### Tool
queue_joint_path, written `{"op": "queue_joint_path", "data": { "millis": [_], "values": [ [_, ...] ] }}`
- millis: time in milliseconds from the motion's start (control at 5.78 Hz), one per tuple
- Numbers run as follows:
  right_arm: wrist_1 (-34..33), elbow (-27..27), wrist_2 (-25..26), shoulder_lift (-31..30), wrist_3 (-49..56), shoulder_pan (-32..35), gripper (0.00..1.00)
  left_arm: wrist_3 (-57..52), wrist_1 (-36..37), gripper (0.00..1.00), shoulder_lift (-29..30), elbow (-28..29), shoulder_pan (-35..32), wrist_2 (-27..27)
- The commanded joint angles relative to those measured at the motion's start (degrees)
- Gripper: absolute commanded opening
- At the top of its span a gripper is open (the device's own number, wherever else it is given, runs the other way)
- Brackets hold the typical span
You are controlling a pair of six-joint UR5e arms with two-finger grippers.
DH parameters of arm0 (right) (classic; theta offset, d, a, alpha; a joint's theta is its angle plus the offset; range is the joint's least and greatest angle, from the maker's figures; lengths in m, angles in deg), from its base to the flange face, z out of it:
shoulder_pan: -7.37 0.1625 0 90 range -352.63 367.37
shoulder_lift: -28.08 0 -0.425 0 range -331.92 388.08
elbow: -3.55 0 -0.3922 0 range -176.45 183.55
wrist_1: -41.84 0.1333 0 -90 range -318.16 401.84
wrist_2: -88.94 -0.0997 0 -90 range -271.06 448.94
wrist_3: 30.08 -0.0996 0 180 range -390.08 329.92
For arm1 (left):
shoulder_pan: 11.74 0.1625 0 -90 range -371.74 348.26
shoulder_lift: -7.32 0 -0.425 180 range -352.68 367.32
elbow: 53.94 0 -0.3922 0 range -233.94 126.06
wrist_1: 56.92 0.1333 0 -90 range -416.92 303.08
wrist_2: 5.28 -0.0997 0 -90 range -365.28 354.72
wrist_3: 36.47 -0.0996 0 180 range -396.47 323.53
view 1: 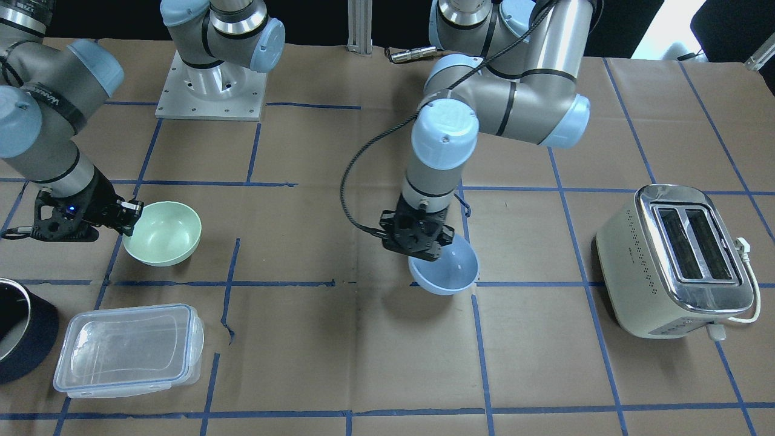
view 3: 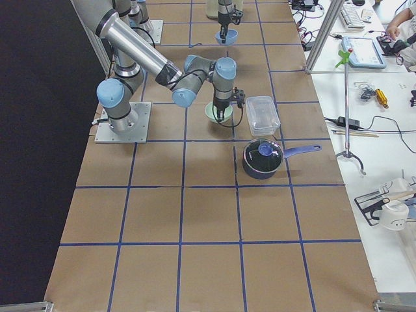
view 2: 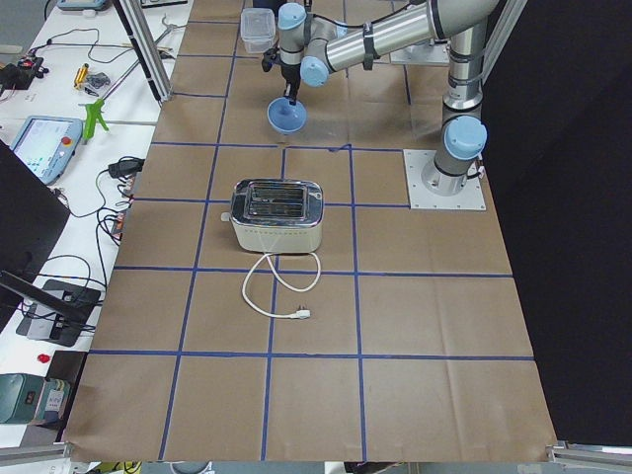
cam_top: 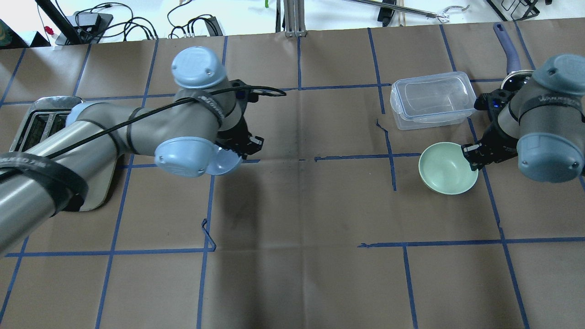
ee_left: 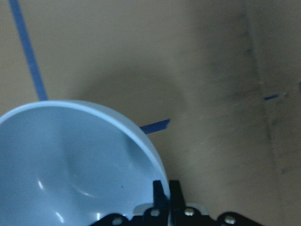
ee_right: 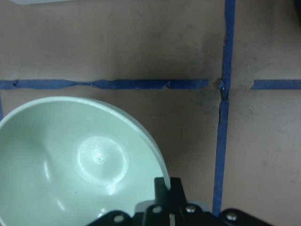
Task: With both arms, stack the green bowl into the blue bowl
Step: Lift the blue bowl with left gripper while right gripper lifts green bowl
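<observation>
Black band (view 1: 60, 104), right arm (view 1: 42, 158), lettering unreadable

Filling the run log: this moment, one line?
left gripper: shut on pale blue round bowl, lifted | right gripper: shut on pale mint-green round bowl | stack: not yet

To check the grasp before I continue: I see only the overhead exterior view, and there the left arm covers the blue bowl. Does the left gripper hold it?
Observer: Yes. In the left wrist view the left gripper is shut on the rim of the blue bowl.
Operator: Is the bowl set down or lifted?
Observer: It seems lifted: in the front-facing view it hangs tilted under the gripper.
Operator: And the right gripper?
Observer: The right wrist view shows the right gripper shut on the rim of the green bowl.
</observation>
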Motion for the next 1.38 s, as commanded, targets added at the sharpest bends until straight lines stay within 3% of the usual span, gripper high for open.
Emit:
{"op": "queue_joint_path", "data": {
  "millis": [0,173,346,519,692,865,1212],
  "values": [
    [19.4,-12.7,-3.4,-2.4,-0.3,0.1,0.08,2.3,0.9,0.03,6.5,6.8,-7.7,-0.4],
    [27.0,-19.4,-3.7,-3.2,-0.2,0.2,0.08,1.8,0.7,0.03,8.1,7.2,-9.8,-0.7],
    [31.3,-23.7,-3.8,-3.2,-0.2,0.8,0.08,1.7,0.9,0.15,8.7,6.7,-9.9,-0.7],
    [31.4,-23.9,-3.8,-3.2,-0.2,1.0,0.08,1.8,0.9,0.34,9.2,6.7,-9.9,-0.7],
    [31.3,-23.8,-3.8,-2.8,-0.2,1.1,0.08,2.0,-0.8,0.97,7.1,8.0,-9.7,-1.3],
    [31.1,-23.7,-3.9,-2.5,-0.4,1.5,0.08,1.9,-6.2,0.98,2.4,8.1,-9.0,-1.9],
    [30.1,-23.4,-3.9,-1.3,-6.7,6.6,0.08,-0.5,-19.7,0.98,-7.4,9.3,0.5,-1.3]
  ]
}}
